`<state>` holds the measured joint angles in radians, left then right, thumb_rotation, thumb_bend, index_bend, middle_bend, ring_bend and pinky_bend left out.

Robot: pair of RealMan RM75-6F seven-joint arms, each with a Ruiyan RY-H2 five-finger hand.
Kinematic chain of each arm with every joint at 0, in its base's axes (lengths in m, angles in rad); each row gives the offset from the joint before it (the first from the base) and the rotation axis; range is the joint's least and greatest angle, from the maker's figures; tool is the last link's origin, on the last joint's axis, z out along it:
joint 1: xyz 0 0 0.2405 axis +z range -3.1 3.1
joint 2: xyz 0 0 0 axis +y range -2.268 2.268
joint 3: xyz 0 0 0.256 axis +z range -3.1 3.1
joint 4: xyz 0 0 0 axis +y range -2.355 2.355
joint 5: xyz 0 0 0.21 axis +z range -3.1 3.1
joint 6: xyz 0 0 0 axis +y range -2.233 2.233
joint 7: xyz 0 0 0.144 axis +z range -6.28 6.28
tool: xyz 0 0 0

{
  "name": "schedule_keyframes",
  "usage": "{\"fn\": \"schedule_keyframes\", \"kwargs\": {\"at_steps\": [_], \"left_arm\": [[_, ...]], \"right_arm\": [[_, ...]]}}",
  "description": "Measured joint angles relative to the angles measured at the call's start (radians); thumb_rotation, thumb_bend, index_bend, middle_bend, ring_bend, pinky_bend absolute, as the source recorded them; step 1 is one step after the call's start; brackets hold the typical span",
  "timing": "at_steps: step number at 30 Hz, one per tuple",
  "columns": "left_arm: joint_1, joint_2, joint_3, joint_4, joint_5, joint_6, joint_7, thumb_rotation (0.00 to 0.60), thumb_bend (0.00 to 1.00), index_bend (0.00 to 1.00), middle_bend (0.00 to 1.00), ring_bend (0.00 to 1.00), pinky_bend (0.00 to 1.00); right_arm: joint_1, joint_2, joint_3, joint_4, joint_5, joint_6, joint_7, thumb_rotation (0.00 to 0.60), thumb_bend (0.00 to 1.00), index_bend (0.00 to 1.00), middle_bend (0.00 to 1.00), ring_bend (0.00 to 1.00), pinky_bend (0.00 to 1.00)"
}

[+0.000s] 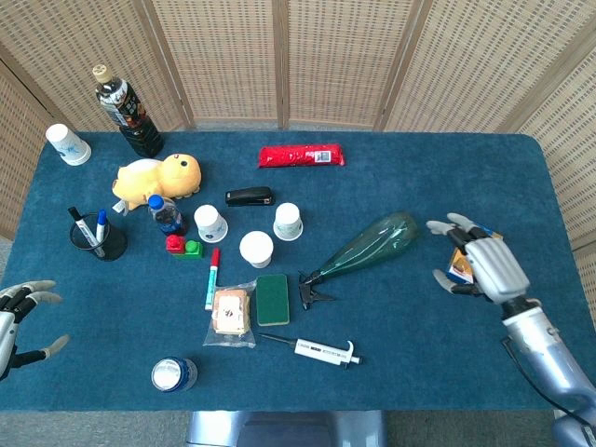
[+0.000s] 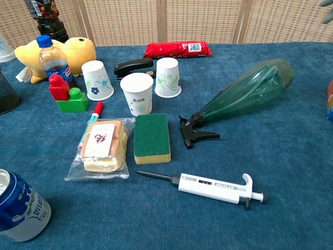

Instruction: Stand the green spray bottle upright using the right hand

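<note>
Translucent green plastic spray bottle (image 1: 368,246) lies on its side; right hand (image 1: 486,265) hovers nearby, fingers spread wide, empty.

The table (image 1: 447,177) wears a matt blue cloth with a short, carpet-like nap. The green spray bottle (image 2: 244,91) is translucent, glossy plastic with a matt black trigger head. Behind stands a screen (image 1: 335,56) of woven cane in wooden frames. The right hand (image 1: 484,265) looks like smooth silver-grey plastic or metal; which one is unclear. The sponge (image 2: 152,138) has a rough green scouring face over yellow foam. The paper cups (image 2: 138,94) are matt white, and the pipette (image 2: 216,188) is smooth white plastic.
</note>
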<state>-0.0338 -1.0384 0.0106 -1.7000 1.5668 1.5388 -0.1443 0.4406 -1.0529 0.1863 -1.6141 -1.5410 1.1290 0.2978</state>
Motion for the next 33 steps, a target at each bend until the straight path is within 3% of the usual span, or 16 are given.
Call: {"fn": "schedule_keyframes", "kwargs": {"at_steps": [10, 33], "left_arm": [[-0.004, -0.006, -0.005, -0.01, -0.024, -0.023, 0.016, 0.6, 0.15, 0.37, 0.28, 0.25, 0.22], [-0.022, -0.039, -0.018, 0.051, -0.065, -0.075, -0.033, 0.6, 0.15, 0.37, 0.28, 0.25, 0.22]], "right_arm": [[0.12, -0.052, 0.004, 0.043, -0.021, -0.104, -0.077, 0.6, 0.39, 0.14, 0.2, 0.04, 0.17], [0.319, -0.134, -0.02, 0.006, -0.003, -0.319, -0.439, 0.6, 0.39, 0.14, 0.2, 0.03, 0.17]]}}
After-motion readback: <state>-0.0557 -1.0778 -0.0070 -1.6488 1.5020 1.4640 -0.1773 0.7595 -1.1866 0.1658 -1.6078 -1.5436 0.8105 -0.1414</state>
